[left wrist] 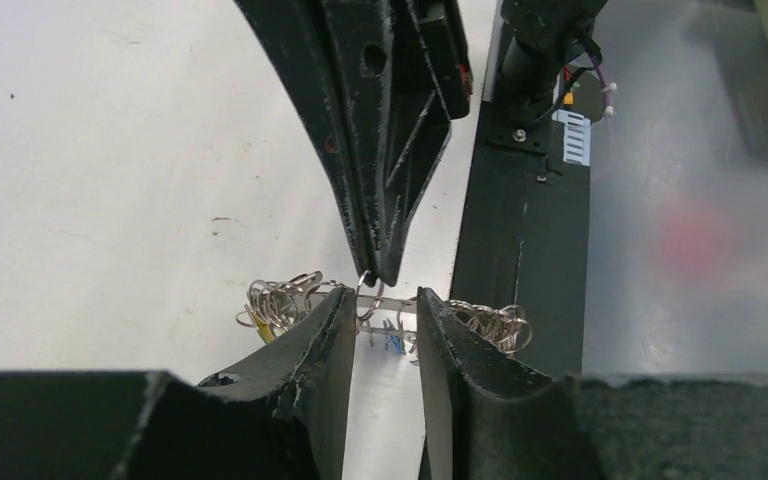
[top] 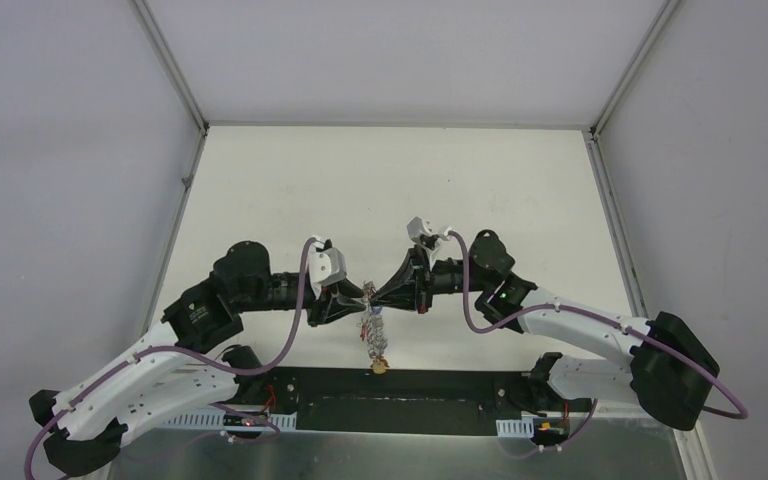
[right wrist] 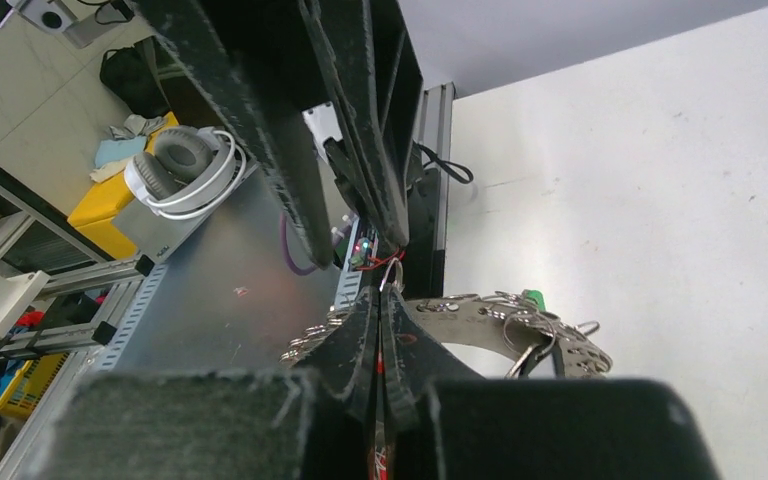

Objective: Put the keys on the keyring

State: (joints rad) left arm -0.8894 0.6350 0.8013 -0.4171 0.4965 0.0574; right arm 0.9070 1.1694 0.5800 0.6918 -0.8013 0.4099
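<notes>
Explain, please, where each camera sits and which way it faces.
Top external: above and behind the arms, looking down on the table; both arms show.
Left wrist: on the left arm, facing the keyring; left gripper below, right gripper above.
Right wrist: on the right arm, facing the keyring; both grippers show.
Shared by the wrists: the keyring.

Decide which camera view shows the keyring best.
Right wrist: the keyring shows its curved, perforated band and hanging rings. Left wrist sees it edge-on, a thin bar with ring clusters; top external, only a small dangling tangle.
</notes>
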